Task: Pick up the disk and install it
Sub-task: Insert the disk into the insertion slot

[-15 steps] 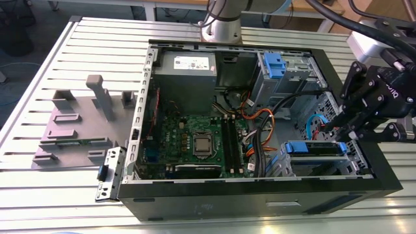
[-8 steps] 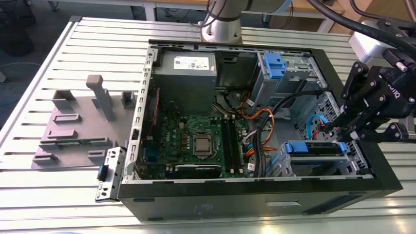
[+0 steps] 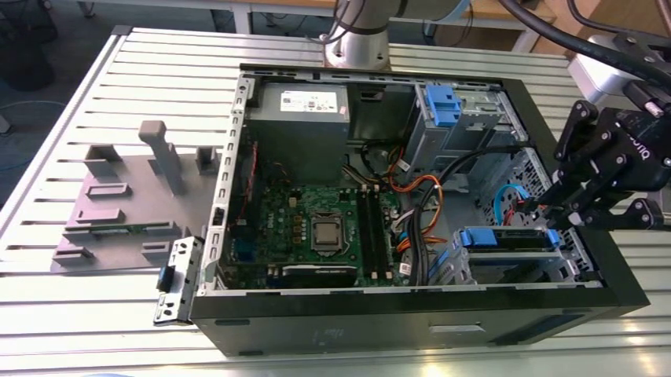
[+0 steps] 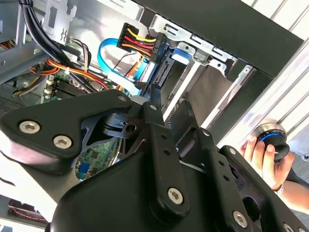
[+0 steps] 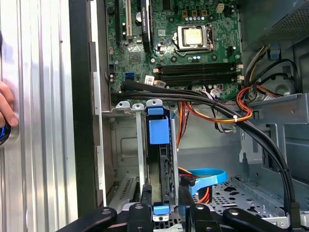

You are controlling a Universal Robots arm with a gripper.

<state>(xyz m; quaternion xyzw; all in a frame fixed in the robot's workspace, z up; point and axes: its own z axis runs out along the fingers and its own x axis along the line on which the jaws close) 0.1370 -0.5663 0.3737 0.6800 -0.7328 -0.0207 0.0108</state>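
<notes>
The computer case (image 3: 367, 322) lies open on a ribbed aluminium desk (image 3: 84, 102); a grey moulded fixture (image 3: 126, 204) sits beside the case on the exterior view's left; grey-blue floor (image 3: 74, 31) shows beyond the desk; the disk (image 5: 159, 131) stands edge-on in a bay inside the case; my fingers (image 3: 555, 216) are parted astride its blue end, clamping nothing; a person's hand (image 4: 265, 162) rests just outside the case.

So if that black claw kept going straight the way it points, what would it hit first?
Most likely the disk in its blue carrier, sitting in the drive bay right ahead of the gripper; whether they already touch is unclear.
</notes>
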